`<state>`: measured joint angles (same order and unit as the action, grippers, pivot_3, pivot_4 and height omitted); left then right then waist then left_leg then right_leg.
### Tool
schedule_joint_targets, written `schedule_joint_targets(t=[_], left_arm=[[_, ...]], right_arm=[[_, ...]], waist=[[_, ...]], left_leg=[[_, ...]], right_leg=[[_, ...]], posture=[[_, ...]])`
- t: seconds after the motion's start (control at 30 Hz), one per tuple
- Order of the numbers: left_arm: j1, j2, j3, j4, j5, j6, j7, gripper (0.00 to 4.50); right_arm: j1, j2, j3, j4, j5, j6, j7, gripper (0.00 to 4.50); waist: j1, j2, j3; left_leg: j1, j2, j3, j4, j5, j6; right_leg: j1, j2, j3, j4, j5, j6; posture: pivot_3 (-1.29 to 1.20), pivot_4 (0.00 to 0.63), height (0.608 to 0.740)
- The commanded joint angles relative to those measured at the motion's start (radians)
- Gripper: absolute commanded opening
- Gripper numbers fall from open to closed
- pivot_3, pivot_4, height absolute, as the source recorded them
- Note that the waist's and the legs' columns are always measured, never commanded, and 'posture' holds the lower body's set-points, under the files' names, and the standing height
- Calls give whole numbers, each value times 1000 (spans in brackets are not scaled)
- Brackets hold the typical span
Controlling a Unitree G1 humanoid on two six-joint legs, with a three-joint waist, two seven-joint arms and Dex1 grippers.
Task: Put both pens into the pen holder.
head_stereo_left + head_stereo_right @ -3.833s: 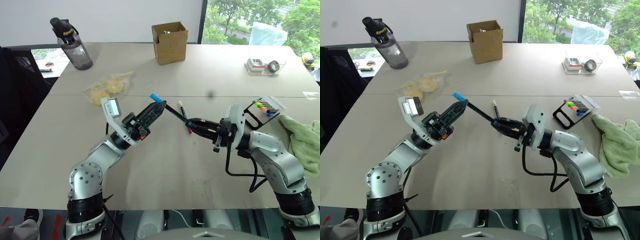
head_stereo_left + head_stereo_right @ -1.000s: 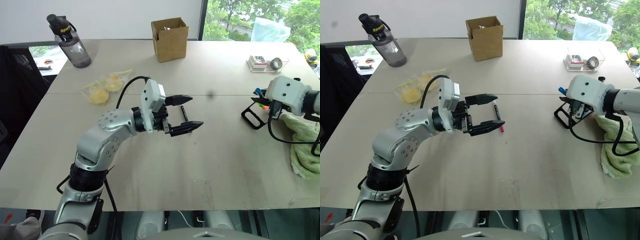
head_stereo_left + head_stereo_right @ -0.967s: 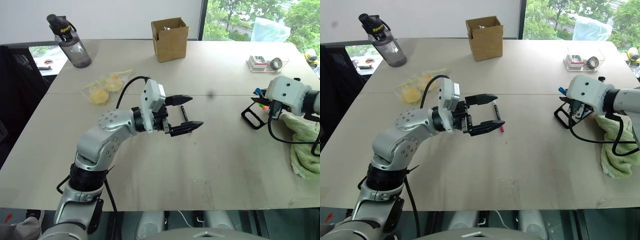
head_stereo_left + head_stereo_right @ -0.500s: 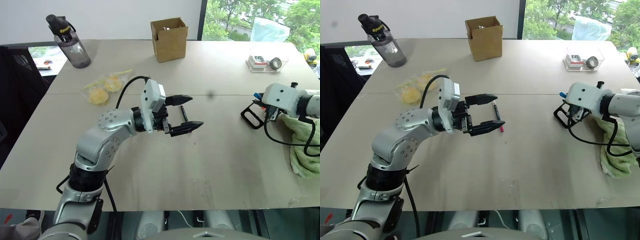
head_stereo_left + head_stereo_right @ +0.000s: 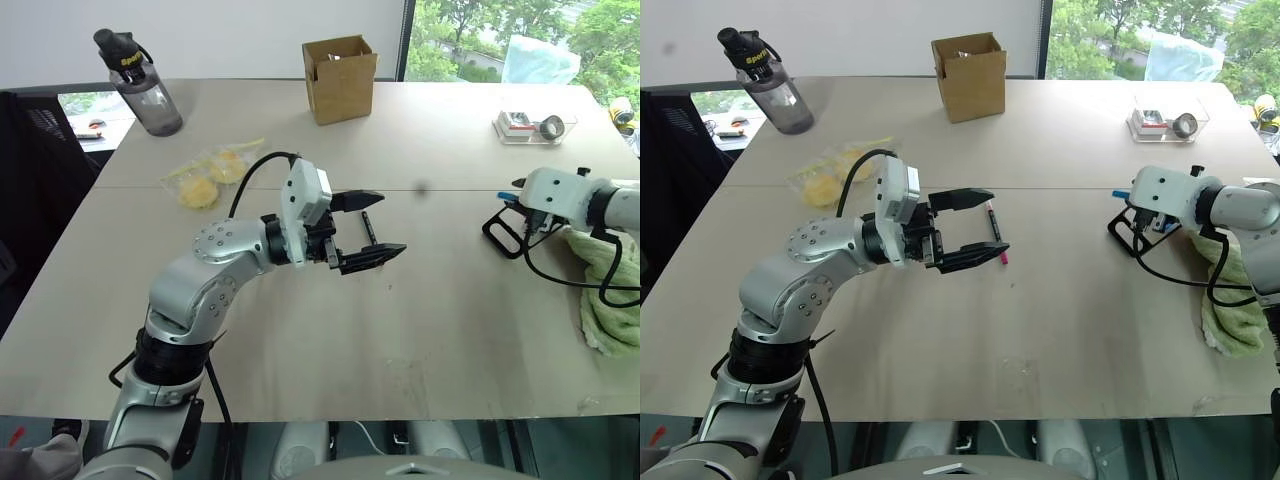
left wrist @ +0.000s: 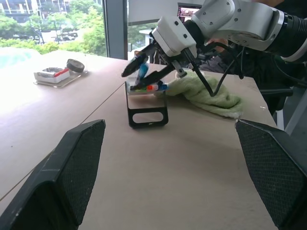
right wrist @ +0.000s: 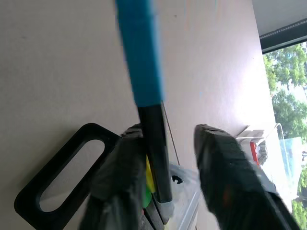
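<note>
The pen with the magenta end (image 5: 993, 229) lies on the table just beyond my left gripper (image 5: 392, 222), which hovers open and level above the tabletop with nothing in it. At the right, the black pen holder (image 5: 503, 229) lies flat with short coloured markers (image 6: 151, 87) in it. My right gripper (image 7: 169, 132) sits right over the holder (image 7: 57, 191) with its jaws apart. The blue-ended pen (image 7: 144, 72) stands between them, leaning on one finger, its lower end down in the holder.
A green cloth (image 5: 610, 290) lies just right of the holder. Farther back stand a cardboard box (image 5: 340, 80), a water bottle (image 5: 140, 90), a bag of yellow items (image 5: 210, 175) and a clear tray (image 5: 530, 127).
My right gripper has sunk a little onto the holder and its jaws have parted from the blue-ended pen. The left arm has kept still.
</note>
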<state>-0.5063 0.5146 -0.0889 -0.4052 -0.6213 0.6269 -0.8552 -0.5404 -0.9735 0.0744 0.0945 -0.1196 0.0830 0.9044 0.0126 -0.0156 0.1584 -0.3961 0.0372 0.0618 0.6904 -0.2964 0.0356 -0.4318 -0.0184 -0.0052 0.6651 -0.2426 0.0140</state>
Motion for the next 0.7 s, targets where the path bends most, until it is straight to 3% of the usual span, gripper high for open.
schedule_joint_targets(t=[0.03,0.1,0.13,0.37,0.53,0.7], left_arm=[[-7,5,6,-30,-7,-10,-7,4500],[-9,3,4,-26,-5,-12,-8,4500],[-9,3,4,-26,-5,-13,-9,4500],[-10,0,4,-20,-5,-14,-14,4500],[29,-10,11,20,46,-41,28,4500],[61,-78,-1,112,175,-34,219,4500]], right_arm=[[-27,-10,-32,1,-15,2,-28,3314],[-25,-11,-36,2,-18,4,-36,4265],[-23,-12,-39,1,-18,5,-37,4471],[-18,2,-77,-32,33,33,-32,4471],[29,80,-144,-165,228,159,21,4471],[219,183,-242,-361,488,325,52,4471]], waist=[[0,0,0],[0,0,0],[0,0,0],[0,0,0],[-1,0,0],[6,0,0]], left_leg=[[0,0,0,0,0,0],[0,0,0,0,0,0],[0,0,0,0,0,0],[0,0,0,0,0,0],[1,0,0,0,0,0],[1,0,-2,1,0,0]], right_leg=[[0,0,0,0,0,0],[0,0,0,0,0,0],[0,0,0,0,0,0],[0,0,0,0,0,0],[0,0,1,1,0,0],[1,-1,-1,3,0,0]], posture=[[0,150,736],[0,150,736],[0,150,736],[0,150,736],[0,150,736],[0,150,736]])
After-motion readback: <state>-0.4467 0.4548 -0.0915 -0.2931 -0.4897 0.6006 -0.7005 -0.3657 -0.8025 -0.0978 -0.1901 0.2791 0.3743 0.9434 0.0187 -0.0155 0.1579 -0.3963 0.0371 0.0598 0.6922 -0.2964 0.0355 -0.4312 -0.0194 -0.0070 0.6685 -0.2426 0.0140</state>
